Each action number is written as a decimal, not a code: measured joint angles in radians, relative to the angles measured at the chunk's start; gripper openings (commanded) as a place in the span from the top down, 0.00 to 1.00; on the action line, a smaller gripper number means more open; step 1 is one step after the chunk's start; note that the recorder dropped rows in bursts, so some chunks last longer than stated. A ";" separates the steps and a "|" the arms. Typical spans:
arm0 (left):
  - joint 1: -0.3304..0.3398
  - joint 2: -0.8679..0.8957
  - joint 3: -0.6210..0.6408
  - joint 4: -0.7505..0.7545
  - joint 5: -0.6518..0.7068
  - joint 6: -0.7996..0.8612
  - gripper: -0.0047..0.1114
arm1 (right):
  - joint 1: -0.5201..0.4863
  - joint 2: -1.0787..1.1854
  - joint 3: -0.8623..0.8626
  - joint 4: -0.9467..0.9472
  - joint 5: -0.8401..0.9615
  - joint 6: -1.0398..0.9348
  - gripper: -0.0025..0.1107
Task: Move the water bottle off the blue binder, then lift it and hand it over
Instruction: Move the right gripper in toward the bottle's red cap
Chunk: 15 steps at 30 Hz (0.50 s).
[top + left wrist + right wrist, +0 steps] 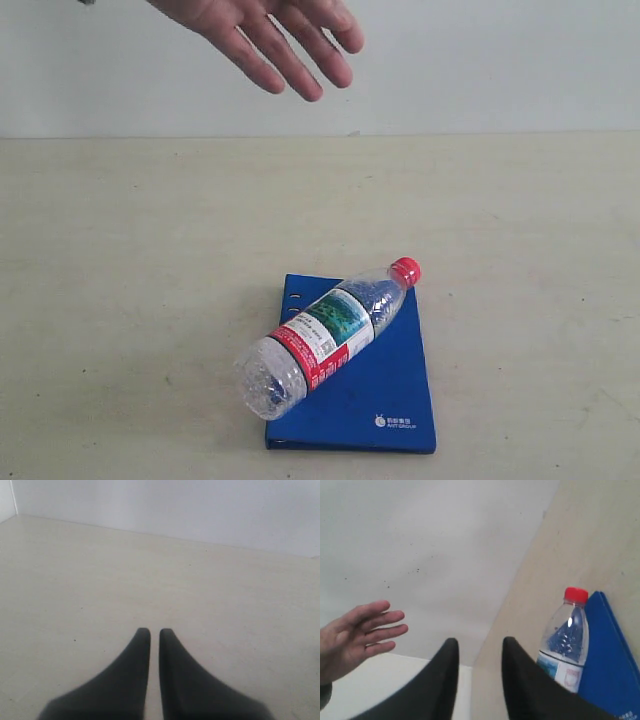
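Exterior view: the water bottle (pixel 325 338) lies slantwise across the blue binder (pixel 385 395) on the bench (pixel 120 280), not yet moved off. The right hand (pixel 480 642), parted and empty, is still away from it. The left hand (pixel 151 632) is closed on nothing. A person's palm (pixel 265 25) reaches in, probably for the handover.

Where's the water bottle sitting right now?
In the exterior view, the clear plastic water bottle with a red cap lies on its side, diagonally across the flat bright blue binder at lower centre, its base overhanging the binder's left edge.
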 measured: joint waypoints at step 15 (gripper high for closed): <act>0.000 0.000 0.000 0.000 -0.002 0.000 0.90 | 0.000 1.110 -0.482 0.083 0.274 -0.767 0.56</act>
